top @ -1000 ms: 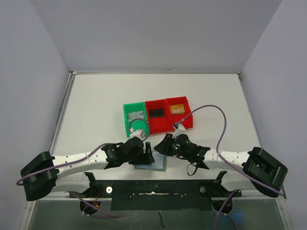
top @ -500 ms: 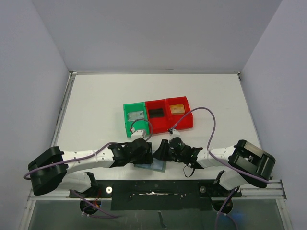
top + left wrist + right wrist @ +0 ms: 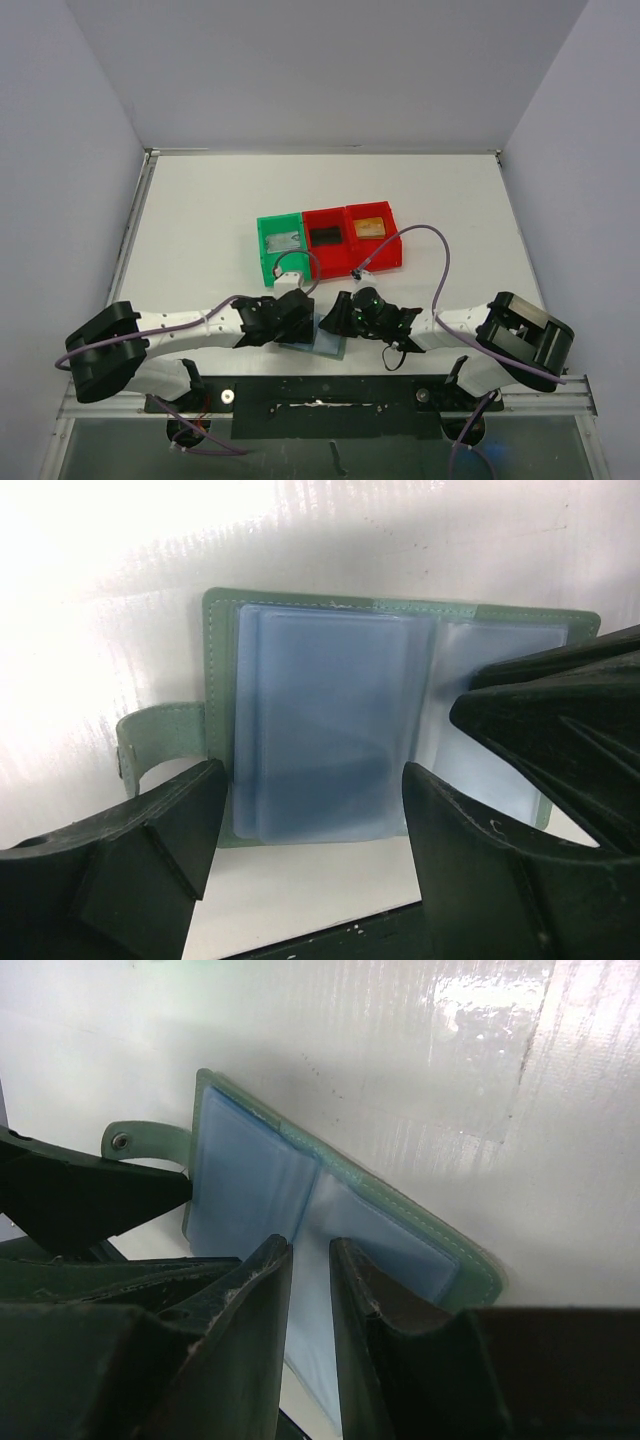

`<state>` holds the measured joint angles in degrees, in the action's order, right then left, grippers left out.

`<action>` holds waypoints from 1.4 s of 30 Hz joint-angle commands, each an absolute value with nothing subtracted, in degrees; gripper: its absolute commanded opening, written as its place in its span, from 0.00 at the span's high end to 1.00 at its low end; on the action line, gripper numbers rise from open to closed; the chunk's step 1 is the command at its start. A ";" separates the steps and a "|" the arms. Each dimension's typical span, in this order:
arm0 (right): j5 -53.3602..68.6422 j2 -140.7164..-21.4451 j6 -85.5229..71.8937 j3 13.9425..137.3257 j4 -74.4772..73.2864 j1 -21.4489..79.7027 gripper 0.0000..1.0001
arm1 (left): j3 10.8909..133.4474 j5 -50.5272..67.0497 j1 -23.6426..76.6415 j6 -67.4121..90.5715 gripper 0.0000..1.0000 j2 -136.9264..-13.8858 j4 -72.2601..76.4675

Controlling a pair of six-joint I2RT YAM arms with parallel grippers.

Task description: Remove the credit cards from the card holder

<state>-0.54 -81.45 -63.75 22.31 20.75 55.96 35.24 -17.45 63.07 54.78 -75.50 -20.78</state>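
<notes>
The card holder (image 3: 329, 344) lies open near the table's front edge, a green cover with blue see-through sleeves. In the left wrist view (image 3: 320, 730) my left gripper (image 3: 312, 805) is open wide, its fingers straddling the holder's left page just above it. In the right wrist view the holder (image 3: 250, 1180) lies under my right gripper (image 3: 310, 1252), whose jaws stand a narrow gap apart over the right page with nothing seen between them. From above, the left gripper (image 3: 303, 322) and right gripper (image 3: 339, 317) meet over the holder. I see no card in the sleeves. A gold card (image 3: 368, 227), a black card (image 3: 327, 237) and a silver-grey card (image 3: 285, 241) lie in bins.
A green bin (image 3: 262, 250) and two red bins (image 3: 345, 262) stand in a row just behind the grippers. The holder's strap with a snap (image 3: 150, 742) sticks out on its left. The black base rail (image 3: 320, 395) runs close in front.
The right gripper has come down onto the holder's right page. The left arm has shifted a little right with its gripper still at the holder. The holder itself has stayed in place.
</notes>
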 commanded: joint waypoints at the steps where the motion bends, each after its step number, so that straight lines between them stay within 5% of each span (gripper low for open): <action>1: -1.71 -82.28 -63.74 22.53 22.21 56.42 0.75 | 39.15 -17.67 64.46 53.55 0.31 -79.02 -20.58; 12: -1.80 -84.50 -64.38 22.68 22.68 56.62 0.75 | 42.65 -19.89 68.38 53.35 0.61 -83.22 -21.89; 29: -2.05 -84.85 -65.50 21.50 23.98 56.67 0.77 | 39.64 -14.25 69.41 53.35 0.56 -80.34 -10.97; 35: -1.32 -85.05 -65.80 20.74 25.84 56.62 0.81 | 36.07 -12.85 68.59 55.64 0.73 -78.52 -4.54; 42: -1.06 -83.76 -65.23 20.71 25.84 56.68 0.81 | 32.96 -12.40 66.59 58.11 0.81 -75.02 -0.79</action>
